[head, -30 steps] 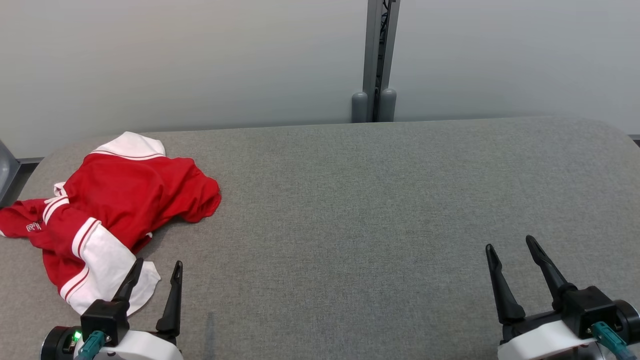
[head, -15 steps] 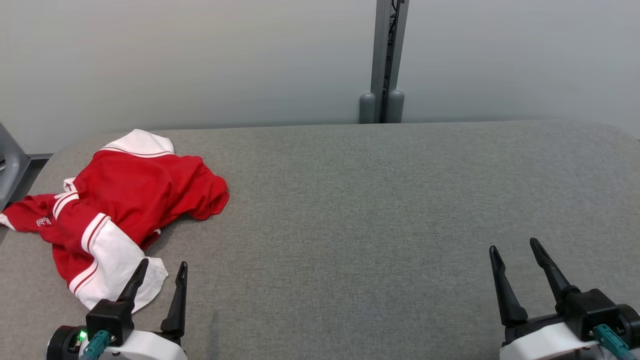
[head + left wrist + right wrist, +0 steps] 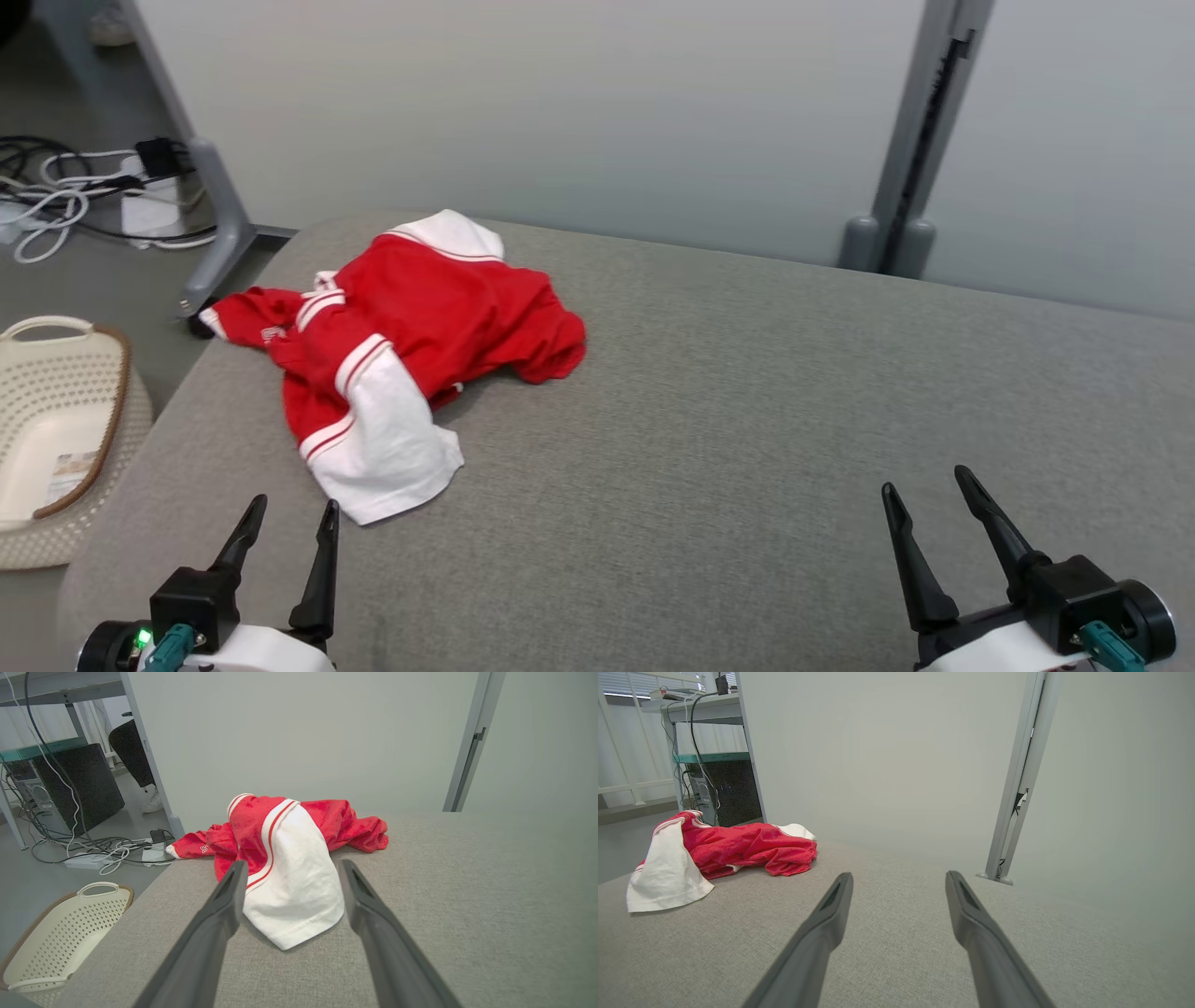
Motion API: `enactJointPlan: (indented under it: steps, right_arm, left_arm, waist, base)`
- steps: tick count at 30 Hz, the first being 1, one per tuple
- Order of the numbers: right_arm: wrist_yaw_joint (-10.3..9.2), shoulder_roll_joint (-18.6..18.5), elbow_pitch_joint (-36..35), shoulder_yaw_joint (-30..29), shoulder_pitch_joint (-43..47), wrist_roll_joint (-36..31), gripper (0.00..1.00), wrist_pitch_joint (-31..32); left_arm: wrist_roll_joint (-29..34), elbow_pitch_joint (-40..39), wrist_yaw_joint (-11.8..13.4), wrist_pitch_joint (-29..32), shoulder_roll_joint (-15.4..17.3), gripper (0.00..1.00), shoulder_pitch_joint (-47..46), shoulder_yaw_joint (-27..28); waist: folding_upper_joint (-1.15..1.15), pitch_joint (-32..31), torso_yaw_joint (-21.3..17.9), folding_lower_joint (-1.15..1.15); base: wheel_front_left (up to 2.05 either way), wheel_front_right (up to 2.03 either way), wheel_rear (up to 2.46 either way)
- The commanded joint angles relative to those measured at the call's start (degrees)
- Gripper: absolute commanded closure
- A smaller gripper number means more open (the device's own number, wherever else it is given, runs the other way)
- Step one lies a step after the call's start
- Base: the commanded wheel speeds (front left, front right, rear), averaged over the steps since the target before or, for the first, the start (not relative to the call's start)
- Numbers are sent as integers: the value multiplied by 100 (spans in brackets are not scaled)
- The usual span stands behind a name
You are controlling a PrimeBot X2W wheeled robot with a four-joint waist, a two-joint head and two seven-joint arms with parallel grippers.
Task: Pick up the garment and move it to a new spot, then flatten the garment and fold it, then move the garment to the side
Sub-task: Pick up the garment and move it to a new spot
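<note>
I have the grey fabric-covered counter (image 3: 747, 420) across most of the head view, from the lower left to the right edge. The garment (image 3: 439, 308), red with white trim, lies crumpled on it in the upper left of that frame, near the counter's far left corner. One red sleeve reaches to the counter's left edge, and a white sleeve (image 3: 387, 453) lies spread toward the bottom of the frame.

On the floor at the frame's left side, beside the counter, stands a cream perforated basket (image 3: 117, 401) with a brown rim.

My left pincer (image 3: 295, 504) sits at the lower left, fingers spread, holding nothing and clear of the garment, just short of the white sleeve's hem. In the left wrist view that sleeve shows framed between the two dark fingers (image 3: 224, 905).

My right pincer (image 3: 924, 479) sits at the lower right, spread as well and empty, over bare counter and well apart from the garment.

A tangle of cables (image 3: 56, 196) lies on the floor in the upper left corner
</note>
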Motion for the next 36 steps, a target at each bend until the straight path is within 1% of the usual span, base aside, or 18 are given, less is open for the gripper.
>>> enactJointPlan:
  steps: [1,5,9,12,15,17,18,21,24,26,27,30,31,35,36]
  right_arm:
    - [10,-31,-1,12,-42,28,0,-30]
    - [10,-34,29,85,-80,49,0,-29]
    - [10,-35,-1,130,-143,36,0,-29]
    - [10,-35,-89,155,-236,-15,0,-30]
    - [10,-35,-150,162,-358,-117,0,-30]
    - [10,-63,-195,185,-481,-175,0,-29]
    - [10,-63,-195,185,-481,-175,0,-29]
    - [10,-91,-270,262,-703,-236,0,-29]
    - [10,-109,-289,376,-966,-280,0,-29]
    - [10,-116,-311,454,-1189,-304,0,-29]
    - [10,-120,-309,476,-1276,-315,0,-29]
    - [10,-103,-317,583,-1500,-323,0,-29]
    - [10,-100,-325,583,-1562,-322,0,-29]
    - [10,-77,-323,613,-1731,-315,0,-30]
    - [10,-65,-308,646,-1813,-312,0,-29]
  left_arm:
    - [-31,-7,-7,-1,24,0,16,41]
    - [-67,-31,-8,-1,67,0,0,57]
    - [-107,-39,-8,-1,72,0,-160,68]
    - [-200,11,-8,-1,16,0,-390,9]
    - [-369,238,-9,7,-38,0,-832,-150]
    - [-538,464,-9,177,-40,0,-1239,-288]
    - [-538,464,-9,177,-40,0,-1239,-288]
    - [-900,775,-9,543,-23,0,-1920,-374]
    - [-1100,1180,-8,983,149,0,-2550,-345]
    - [-1367,1421,-8,1232,169,0,-3000,-274]
    - [-1324,1558,-10,1323,274,0,-3187,-292]
    - [-1525,2046,-6,1629,449,0,-3571,-190]
    - [-1620,2181,-6,1724,449,0,-3706,-183]
    - [-1804,2635,-6,2005,662,0,-4039,-256]
    - [-1890,2856,-6,2074,748,0,-4150,-253]
  waist:
    - [0,-84,433,0]
    - [0,-76,626,0]
    - [0,15,636,0]
    - [0,254,561,0]
    - [0,564,461,0]
    - [0,800,381,0]
    - [0,800,381,0]
    - [0,1172,231,0]
    - [0,1505,22,0]
    - [0,1761,-122,0]
    - [0,1855,-186,0]
    - [0,2133,-401,0]
    - [0,2204,-449,0]
    - [0,2467,-635,0]
    - [0,2558,-712,0]
  base:
    - [0,0,0]
    - [0,0,0]
    - [0,0,0]
    - [0,0,0]
    - [0,0,0]
    - [0,0,0]
    - [0,0,0]
    - [0,0,0]
    - [0,0,0]
    - [0,0,0]
    - [0,0,0]
    - [0,0,0]
    - [0,0,0]
    - [0,0,0]
    - [0,0,0]
